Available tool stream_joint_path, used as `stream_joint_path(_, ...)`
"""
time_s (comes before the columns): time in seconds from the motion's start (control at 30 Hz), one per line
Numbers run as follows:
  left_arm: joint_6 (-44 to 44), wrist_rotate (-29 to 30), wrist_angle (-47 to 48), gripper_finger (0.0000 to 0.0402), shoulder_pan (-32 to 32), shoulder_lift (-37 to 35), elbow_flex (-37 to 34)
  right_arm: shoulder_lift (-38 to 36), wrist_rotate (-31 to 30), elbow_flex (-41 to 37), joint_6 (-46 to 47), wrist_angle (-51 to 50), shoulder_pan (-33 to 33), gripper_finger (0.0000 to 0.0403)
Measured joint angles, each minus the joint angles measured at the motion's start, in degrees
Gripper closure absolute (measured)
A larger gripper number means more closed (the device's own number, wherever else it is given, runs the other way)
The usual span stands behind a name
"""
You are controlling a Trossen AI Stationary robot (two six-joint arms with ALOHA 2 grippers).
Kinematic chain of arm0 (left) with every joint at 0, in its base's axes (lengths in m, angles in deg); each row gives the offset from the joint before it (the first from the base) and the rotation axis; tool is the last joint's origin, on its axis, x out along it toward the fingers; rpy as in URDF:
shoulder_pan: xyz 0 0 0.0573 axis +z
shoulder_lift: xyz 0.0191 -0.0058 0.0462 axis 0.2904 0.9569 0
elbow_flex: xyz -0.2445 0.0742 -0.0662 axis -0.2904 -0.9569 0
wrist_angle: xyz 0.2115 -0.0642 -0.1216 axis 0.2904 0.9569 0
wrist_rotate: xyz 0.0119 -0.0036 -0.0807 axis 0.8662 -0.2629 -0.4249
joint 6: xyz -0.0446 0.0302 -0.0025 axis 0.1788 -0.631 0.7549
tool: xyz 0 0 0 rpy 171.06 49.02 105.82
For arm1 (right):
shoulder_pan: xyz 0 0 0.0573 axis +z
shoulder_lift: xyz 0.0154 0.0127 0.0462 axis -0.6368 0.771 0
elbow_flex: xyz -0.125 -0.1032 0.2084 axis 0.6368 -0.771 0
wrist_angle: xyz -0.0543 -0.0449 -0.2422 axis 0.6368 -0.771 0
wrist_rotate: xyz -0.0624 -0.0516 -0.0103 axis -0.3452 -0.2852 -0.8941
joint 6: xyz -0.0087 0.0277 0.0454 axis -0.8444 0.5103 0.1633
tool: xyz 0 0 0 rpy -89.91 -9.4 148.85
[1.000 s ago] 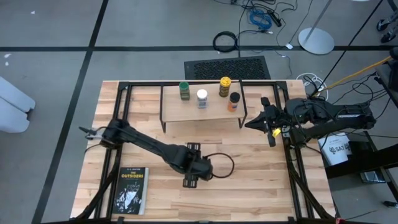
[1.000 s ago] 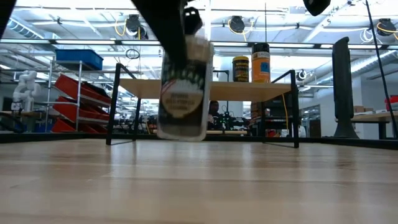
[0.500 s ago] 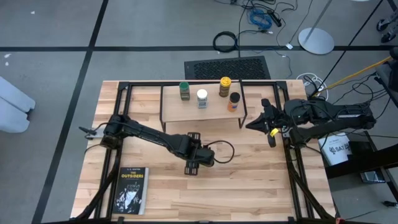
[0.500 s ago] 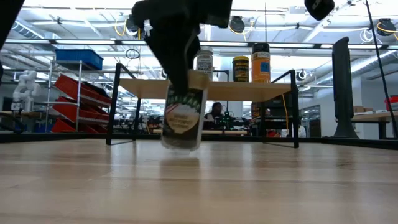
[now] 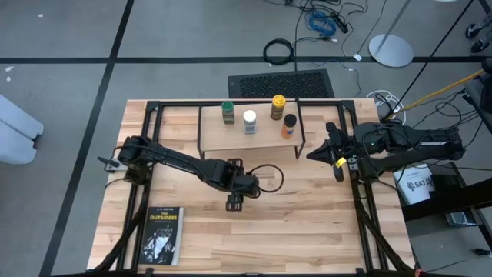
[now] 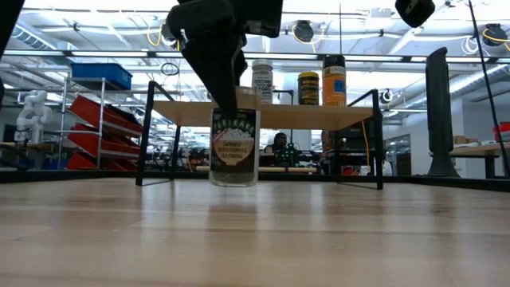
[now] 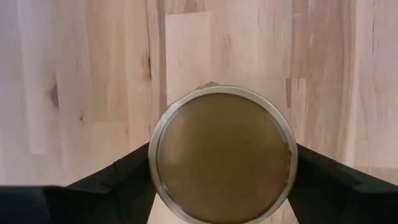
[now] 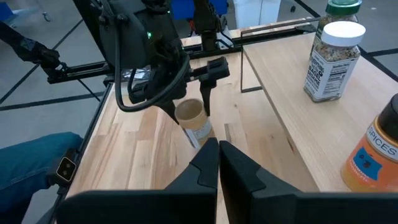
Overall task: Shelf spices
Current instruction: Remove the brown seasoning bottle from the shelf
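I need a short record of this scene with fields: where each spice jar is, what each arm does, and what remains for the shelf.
on shelf: green-lid jar, white-lid jar, yellow-lid jar, black-lid jar
off shelf: tan-lid jar, held in the left gripper just above the table in front of the shelf
left gripper: directly above the tan-lid jar, around its top
right gripper: waiting at the table's right edge, jaws shut
other: book at the front left corner
remaining: tan-lid jar not yet shelved
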Motion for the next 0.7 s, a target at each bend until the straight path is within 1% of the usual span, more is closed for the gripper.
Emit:
stream_joint_path(0.13,0.0,0.0,0.0,0.0078,0.0,0.0,0.0,0.0,0.0,0.0,0.0,0.0,0.0,0.0403)
stream_joint_path(0.23,0.0,0.0,0.0,0.0069,0.0,0.0,0.0,0.0,0.0,0.0,0.0,0.0,0.0,0.0403)
stream_joint_path(0.5,0.1,0.0,0.4,0.0066,-0.1,-0.4,0.0,0.0,-0.1,0.0,-0.8,0.1,0.0,0.0403)
stream_joint_path(0.7,1.6,0.8,1.1,0.0065,-0.1,-3.9,0.0,0.5,-0.6,0.0,-2.2,0.1,0.0,0.0400)
